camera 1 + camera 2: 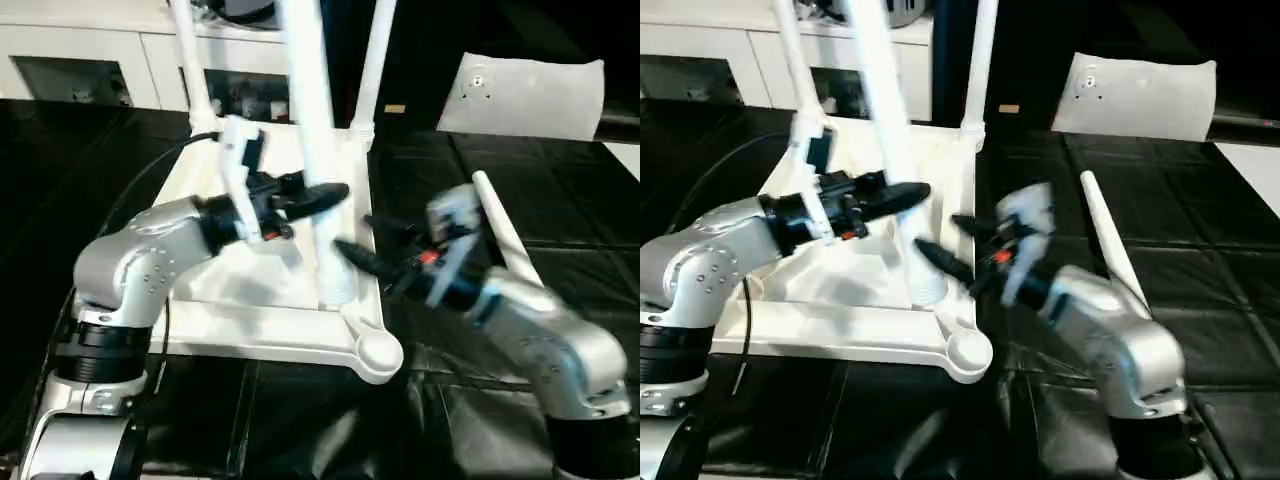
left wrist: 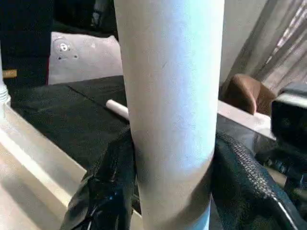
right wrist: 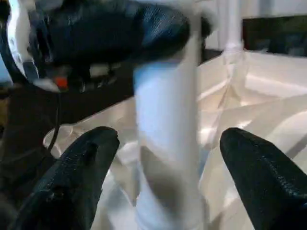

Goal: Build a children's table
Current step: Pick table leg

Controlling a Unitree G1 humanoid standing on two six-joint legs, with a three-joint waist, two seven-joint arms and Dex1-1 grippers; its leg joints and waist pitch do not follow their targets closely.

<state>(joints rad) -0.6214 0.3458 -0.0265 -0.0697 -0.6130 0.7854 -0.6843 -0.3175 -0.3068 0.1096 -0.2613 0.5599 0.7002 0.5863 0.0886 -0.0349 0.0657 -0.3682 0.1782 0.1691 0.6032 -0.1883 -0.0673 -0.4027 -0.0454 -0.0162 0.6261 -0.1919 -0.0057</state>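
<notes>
Tabletop [image 1: 262, 330] lying upside down on black surface [image 1: 560, 230], near leg [image 1: 315, 150] held straight up above it. Left gripper [image 1: 322, 196] squeezing that leg, fingers [image 2: 103, 191] on both sides. Right gripper [image 1: 372, 243] sitting low beside leg, fingers [image 3: 81, 167] spread wide, not touching. Spare leg [image 1: 505, 235] lying behind right arm. Leg bottom blurry, top cut off.

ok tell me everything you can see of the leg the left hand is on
The leg is a long, smooth, white, round plastic-looking tube held upright above the upturned tabletop, its foot near the front right edge. The left hand clamps it between both black fingers; the right hand straddles its lower part, open, fingers clear.
</notes>
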